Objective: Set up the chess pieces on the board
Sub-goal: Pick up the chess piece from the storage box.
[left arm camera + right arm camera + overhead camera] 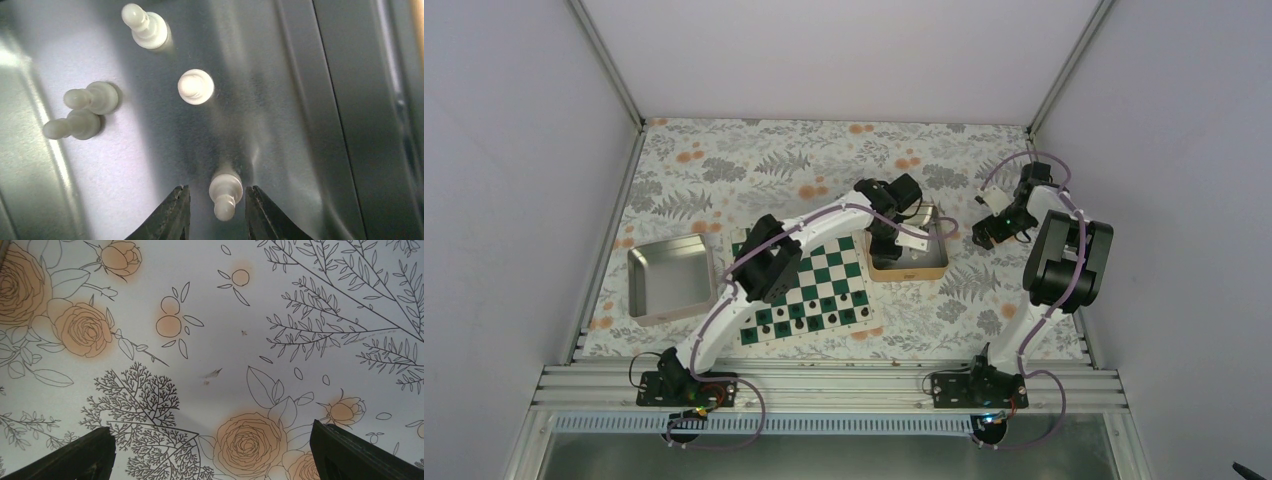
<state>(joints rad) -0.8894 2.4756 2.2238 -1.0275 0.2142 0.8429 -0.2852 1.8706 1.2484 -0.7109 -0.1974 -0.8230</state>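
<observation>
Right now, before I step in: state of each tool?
Left tool: open, straddling a white pawn standing in the tin, not clamped.
Right tool: open, empty, above the floral cloth.

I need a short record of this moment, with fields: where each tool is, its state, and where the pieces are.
left tool: open, inside the tin, one finger on each side of the nearest pawn
right tool: open, holds nothing, over the flowered cloth
pieces in tin: five white pawns in the left wrist view
board: dark pieces on its two near rows; no white piece visible on it
tray: left of the board
</observation>
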